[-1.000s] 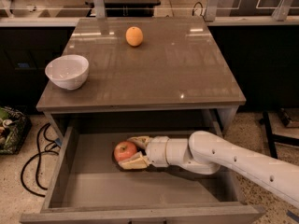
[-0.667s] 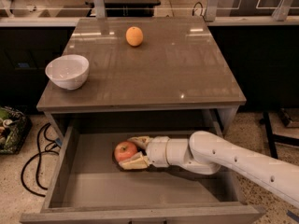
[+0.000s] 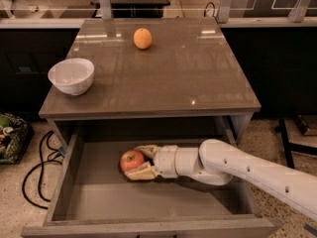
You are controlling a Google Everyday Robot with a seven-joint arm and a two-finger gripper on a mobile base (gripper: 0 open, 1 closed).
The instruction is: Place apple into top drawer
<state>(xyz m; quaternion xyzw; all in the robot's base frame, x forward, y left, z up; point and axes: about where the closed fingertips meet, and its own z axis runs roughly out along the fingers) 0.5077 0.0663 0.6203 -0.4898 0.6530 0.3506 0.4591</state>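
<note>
camera view: the top drawer (image 3: 148, 200) is pulled out toward the near side from under the grey table (image 3: 193, 78). the apple (image 3: 131, 160) rests on the drawer's flat bottom, left of centre and toward the far side, well apart from both side walls. it is the only loose thing in the drawer. on the tabletop, a white bowl (image 3: 72, 75) sits near the left edge with nothing visible inside it, and an orange (image 3: 142, 38) lies toward the far side, well apart from the bowl.

the white arm (image 3: 252, 170) comes in from the near right and reaches leftward, low and roughly level, across the drawer's right wall. the gripper (image 3: 134, 161) is at the apple's right side. one finger (image 3: 146, 149) lies along the apple's far side and the other along its near side. the claw is opening around the apple, letting it go.

against the frames from a second ago, nothing appears to have shifted: apple, gripper, arm, bowl and orange lie where they were, but the claw is now opening.
</note>
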